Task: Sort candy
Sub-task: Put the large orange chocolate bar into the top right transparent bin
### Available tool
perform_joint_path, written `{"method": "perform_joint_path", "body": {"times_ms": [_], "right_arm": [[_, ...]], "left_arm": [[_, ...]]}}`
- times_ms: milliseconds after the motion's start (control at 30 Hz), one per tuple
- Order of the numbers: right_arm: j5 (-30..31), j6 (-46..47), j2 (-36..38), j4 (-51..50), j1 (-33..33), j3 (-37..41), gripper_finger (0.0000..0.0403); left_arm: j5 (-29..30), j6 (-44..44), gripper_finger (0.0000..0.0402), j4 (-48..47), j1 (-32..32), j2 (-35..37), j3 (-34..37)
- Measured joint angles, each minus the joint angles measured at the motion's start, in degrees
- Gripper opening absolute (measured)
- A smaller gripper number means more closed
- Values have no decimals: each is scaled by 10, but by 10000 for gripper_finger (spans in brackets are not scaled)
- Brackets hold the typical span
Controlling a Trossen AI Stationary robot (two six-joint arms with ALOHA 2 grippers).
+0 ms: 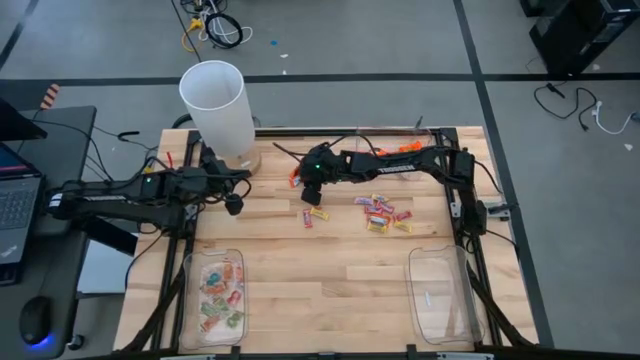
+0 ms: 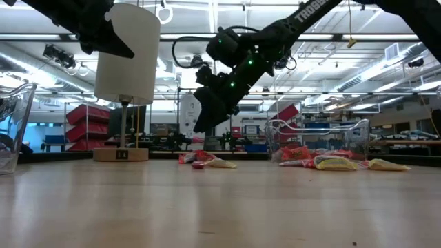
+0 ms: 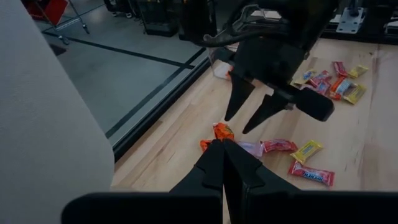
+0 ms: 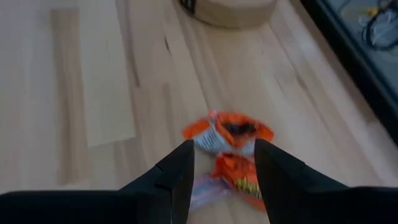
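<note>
- Some candy [image 1: 222, 297] already lay in the left tray [image 1: 190, 262]; the right tray [image 1: 424, 262] looked nearly empty
- Most sweets [image 1: 382, 213] remained loose on the counter [image 1: 330, 260]
- Right gripper [image 4: 221, 163] hung jaws apart over orange wrappers [image 4: 227, 132]; left gripper [image 3: 222, 163] clenched, idle

Two trays [image 1: 438, 292] (clear), one lamp [image 1: 214, 102].

Two dark robot arms above a wooden table

The right arm [image 1: 400, 163] is matte black with white lettering along its forearm and a green light at the wrist; its gripper [image 3: 252, 112] ends in two tapered black fingers. The left arm [image 1: 130, 190] is black too, with looping black cables
</note>
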State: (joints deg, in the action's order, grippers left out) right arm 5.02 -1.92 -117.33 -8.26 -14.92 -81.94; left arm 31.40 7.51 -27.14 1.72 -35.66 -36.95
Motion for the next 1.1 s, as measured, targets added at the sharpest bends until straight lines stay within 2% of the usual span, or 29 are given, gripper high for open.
{"method": "perform_joint_path", "body": {"times_ms": [233, 467, 700, 833, 1000, 1100], "right_arm": [[-3, 81, -18, 8, -12, -1, 180], [2, 66, -17, 13, -14, 0, 192], [-6, 98, -17, 0, -21, 0, 190], [-8, 157, -23, 3, -24, -1, 189], [-39, 254, -37, 4, -32, -2, 189], [-44, 276, -45, 2, -33, -1, 189]], "left_arm": [[0, 0, 0, -2, 0, -3, 0], [0, 0, 0, -3, 0, -16, 0], [0, 0, 0, 0, 0, -24, 0], [0, 0, 0, 0, 0, -26, 0], [0, 1, 0, 0, 0, -31, 0], [0, 2, 0, 11, 0, -42, 0]]}}
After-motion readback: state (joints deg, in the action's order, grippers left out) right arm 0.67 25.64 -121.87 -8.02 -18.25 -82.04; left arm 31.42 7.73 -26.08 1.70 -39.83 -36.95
